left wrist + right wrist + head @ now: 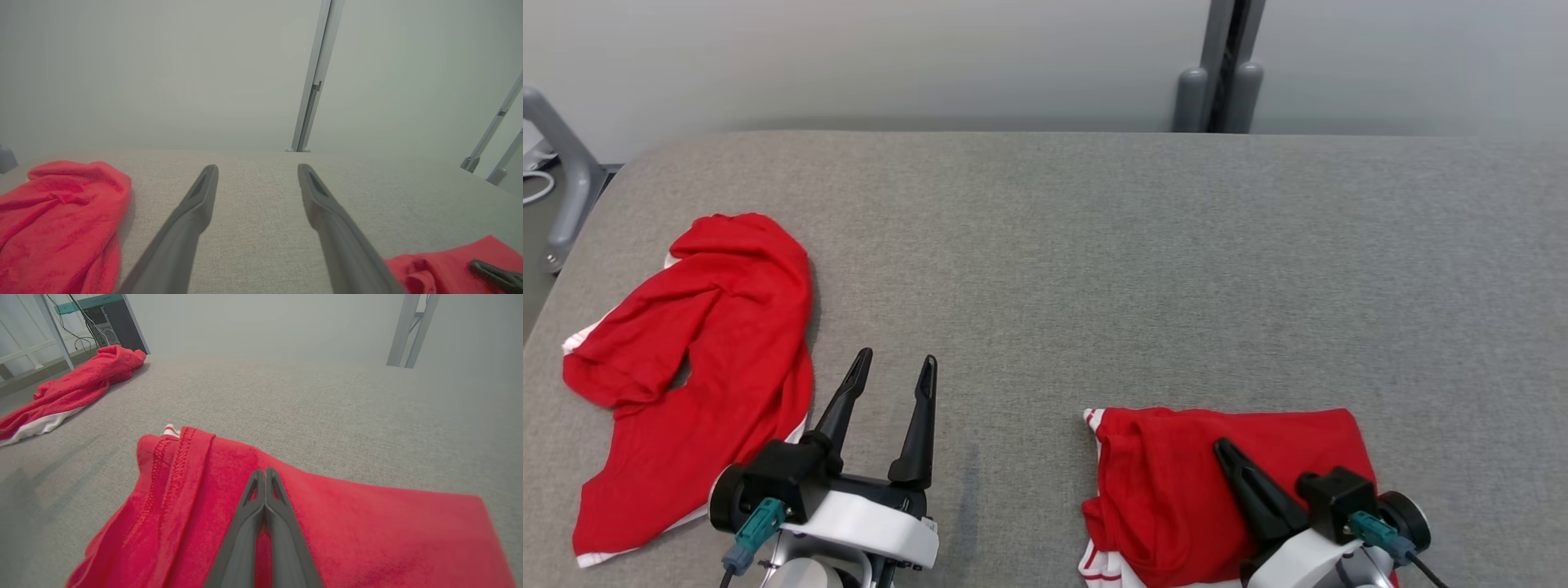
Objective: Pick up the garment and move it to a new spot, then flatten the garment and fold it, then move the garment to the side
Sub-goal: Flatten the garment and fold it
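Your right tool is closed, its two dark fingers pressed together along their length, and it lies over the folded red garment at the near right of the grey tabletop. The right wrist view shows no cloth between the fingertips, so you cannot tell from it whether any fabric is pinched; the tips sit low over the top layer, near the middle of the fold. That garment is a roughly rectangular bundle with a stitched hem running along its left side and a bit of white striped trim showing at its far left corner and again at its near left edge. Your left tool is open, fingers spread wide and holding nothing, above bare tabletop between the two garments and pointing toward the far edge. To its left lies a crumpled red garment, loose and twisted, with white edging at its near end, well apart from the folded one. A grey post rises behind the far edge of the tabletop.
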Controlling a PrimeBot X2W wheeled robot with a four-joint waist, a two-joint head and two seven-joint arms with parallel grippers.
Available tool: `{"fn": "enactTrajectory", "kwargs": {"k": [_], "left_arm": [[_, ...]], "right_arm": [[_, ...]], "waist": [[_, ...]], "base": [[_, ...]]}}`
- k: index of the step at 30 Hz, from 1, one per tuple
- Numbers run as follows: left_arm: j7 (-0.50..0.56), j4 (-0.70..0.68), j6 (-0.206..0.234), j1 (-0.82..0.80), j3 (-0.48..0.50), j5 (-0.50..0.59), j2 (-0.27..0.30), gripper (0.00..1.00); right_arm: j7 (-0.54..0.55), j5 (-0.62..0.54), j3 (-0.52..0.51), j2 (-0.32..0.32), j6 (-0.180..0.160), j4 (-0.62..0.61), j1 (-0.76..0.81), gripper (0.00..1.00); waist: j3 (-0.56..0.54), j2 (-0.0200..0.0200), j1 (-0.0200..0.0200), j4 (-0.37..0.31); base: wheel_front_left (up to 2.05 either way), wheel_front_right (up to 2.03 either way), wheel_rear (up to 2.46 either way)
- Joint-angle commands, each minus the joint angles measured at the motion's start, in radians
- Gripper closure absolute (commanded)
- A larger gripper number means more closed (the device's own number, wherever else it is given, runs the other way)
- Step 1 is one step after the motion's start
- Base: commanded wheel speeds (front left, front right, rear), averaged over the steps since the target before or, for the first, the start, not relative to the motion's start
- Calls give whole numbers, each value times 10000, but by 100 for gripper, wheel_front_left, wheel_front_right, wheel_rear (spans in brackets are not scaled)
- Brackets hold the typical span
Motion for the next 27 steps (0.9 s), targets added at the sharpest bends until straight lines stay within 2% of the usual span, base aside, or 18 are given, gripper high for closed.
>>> {"fn": "enactTrajectory", "kwargs": {"k": [1,11,21,27], "left_arm": [[-5,0,-20,-167,19,-34,41,0],[-5,-6,-23,-333,-1,-71,38,0],[-5,39,31,-255,-9,-99,38,0],[-5,44,14,-227,-99,-126,39,0]], "right_arm": [[-56,32,27,-13,-3,67,-76,100],[-56,571,899,88,-2,1025,-474,100],[-57,1237,1761,156,-2,339,-714,100],[-57,1441,2456,63,-2,752,-950,100]], "waist": [[87,0,0,123],[362,0,0,632],[295,0,0,705],[249,0,0,730]], "base": [[0,0,0],[0,0,0],[0,0,0],[0,0,0]]}}
